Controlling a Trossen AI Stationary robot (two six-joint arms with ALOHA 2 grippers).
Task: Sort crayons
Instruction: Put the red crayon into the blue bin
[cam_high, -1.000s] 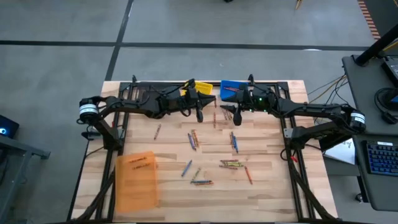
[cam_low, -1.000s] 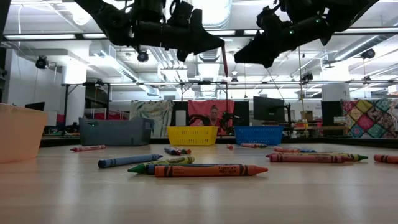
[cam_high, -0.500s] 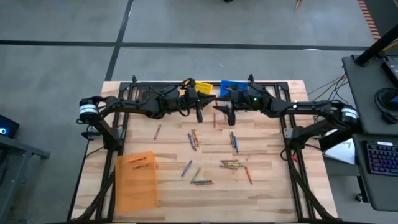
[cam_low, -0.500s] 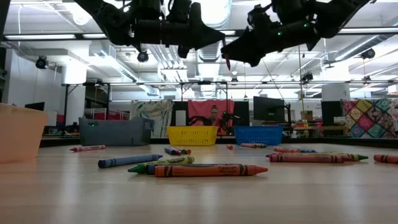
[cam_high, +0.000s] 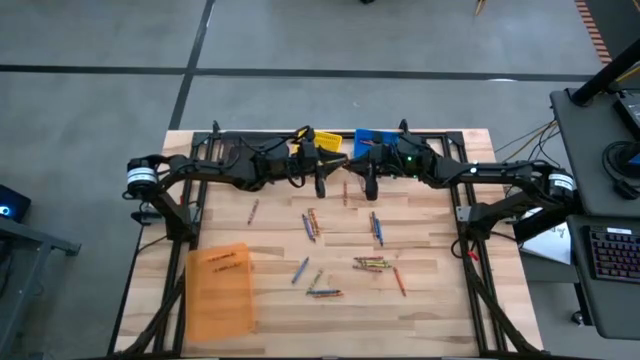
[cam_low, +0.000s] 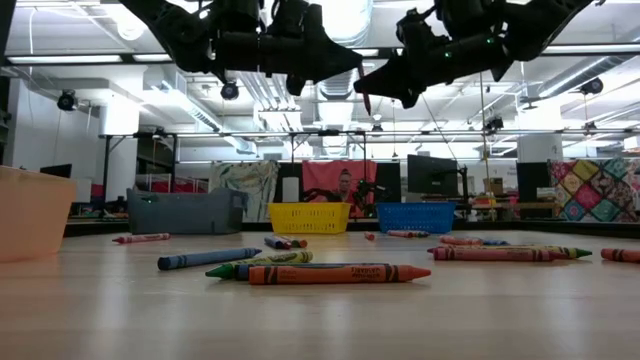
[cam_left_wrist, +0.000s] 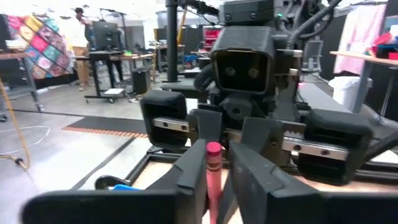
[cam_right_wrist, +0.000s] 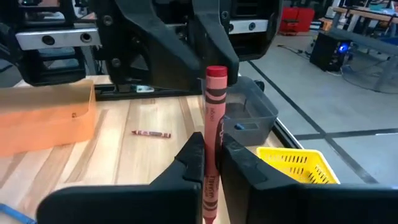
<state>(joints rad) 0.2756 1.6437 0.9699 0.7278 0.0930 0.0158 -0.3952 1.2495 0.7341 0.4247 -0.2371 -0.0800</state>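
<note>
While both arms reach in over the far middle of the table (cam_high: 430, 300), the high view gives you only dark bulk where they meet, so the meeting point itself is hard to read from above. The low view cuts both arms off at its upper edge.

You can see four bins: an orange bin (cam_high: 220, 292) near the left front, only part of it inside the low view, and a grey bin (cam_low: 185, 212), a yellow bin (cam_high: 324, 144) and a blue bin (cam_high: 371, 138) along the far edge. From above, the arms cover the grey one and parts of the yellow and blue ones.

Your right gripper (cam_right_wrist: 211, 158) faces the left one, and its two fingers are pressed on the lower part of a red crayon (cam_right_wrist: 215, 102), which stands upright above the table with its top free. The bottom end is out of sight in that view.

Your left gripper (cam_left_wrist: 214, 180) has the same crayon between its fingers, but you cannot tell whether it is gripping or standing slightly off.

Most of the other crayons (cam_high: 372, 263) lie loose across the middle and front of the table, but some are in the bins. From above they are too small for every colour to be sure.
</note>
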